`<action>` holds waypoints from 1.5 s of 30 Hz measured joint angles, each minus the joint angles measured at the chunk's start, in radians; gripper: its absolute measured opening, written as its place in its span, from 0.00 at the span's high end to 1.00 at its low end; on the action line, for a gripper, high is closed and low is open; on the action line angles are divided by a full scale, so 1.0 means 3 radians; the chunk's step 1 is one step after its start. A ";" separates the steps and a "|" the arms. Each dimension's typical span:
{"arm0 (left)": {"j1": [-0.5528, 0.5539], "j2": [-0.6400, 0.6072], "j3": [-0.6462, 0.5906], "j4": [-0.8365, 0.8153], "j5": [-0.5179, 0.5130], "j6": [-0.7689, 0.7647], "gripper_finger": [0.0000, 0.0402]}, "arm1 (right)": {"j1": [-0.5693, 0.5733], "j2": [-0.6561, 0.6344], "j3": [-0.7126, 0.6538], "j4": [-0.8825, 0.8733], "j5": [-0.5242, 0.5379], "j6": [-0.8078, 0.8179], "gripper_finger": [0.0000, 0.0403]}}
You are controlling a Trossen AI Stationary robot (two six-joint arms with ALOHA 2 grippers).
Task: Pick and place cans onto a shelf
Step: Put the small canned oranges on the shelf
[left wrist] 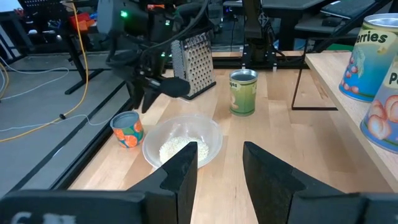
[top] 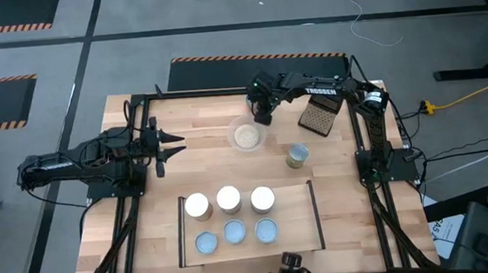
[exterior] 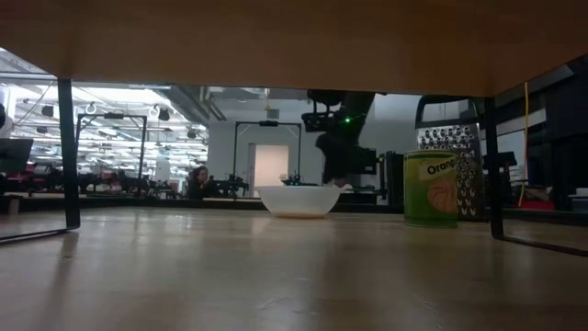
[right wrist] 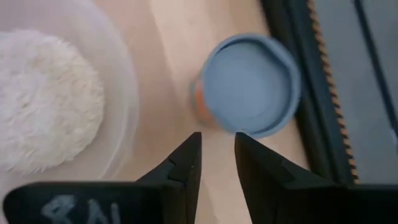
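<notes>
Six cans stand on the shelf (top: 299, 228): three white-topped (top: 228, 198) and three pale-blue-topped (top: 235, 232). A green-labelled can (top: 297, 156) stands upright on the table and also shows in the low view (exterior: 430, 188). An orange-labelled can with a pale-blue top (right wrist: 249, 84) stands by the table's far edge, beside the bowl, and also shows in the left wrist view (left wrist: 127, 129). My right gripper (right wrist: 217, 146) hovers above it, pointing down, narrowly open and empty. In the high view my right gripper (top: 262, 111) hides this can. My left gripper (top: 171, 149) waits open at the table's left.
A clear bowl of pale grains (top: 247, 136) stands next to the orange can, toward the near side. A metal grater (top: 318, 116) stands at the far right. Black frame bars run along the table's edges. Bare wood lies between the bowl and the shelf.
</notes>
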 joint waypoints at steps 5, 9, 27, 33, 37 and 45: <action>-0.0001 -0.0001 -0.0001 0.0000 -0.0001 0.0001 0.70 | -0.0011 0.0000 0.0000 0.0124 0.0150 -0.0007 0.75; -0.0001 -0.0001 -0.0001 -0.0001 0.0000 0.0001 0.70 | -0.0013 0.0000 0.0000 0.0127 0.0156 -0.0043 0.75; -0.0001 -0.0001 0.0000 -0.0001 0.0000 0.0001 0.70 | -0.0042 0.0022 0.0000 0.0191 -0.0261 -0.0613 0.75; 0.0000 0.0000 0.0000 -0.0001 0.0000 0.0001 0.70 | -0.0043 0.0117 0.0001 0.0189 -0.0324 -0.0704 0.75; 0.0000 -0.0001 -0.0001 -0.0003 0.0000 0.0000 0.70 | -0.0043 0.0214 0.0014 0.0285 -0.0321 -0.0786 0.75; 0.0000 0.0000 0.0000 -0.0001 -0.0001 -0.0001 0.70 | -0.0040 0.0256 0.0011 0.0322 -0.0257 -0.0787 0.75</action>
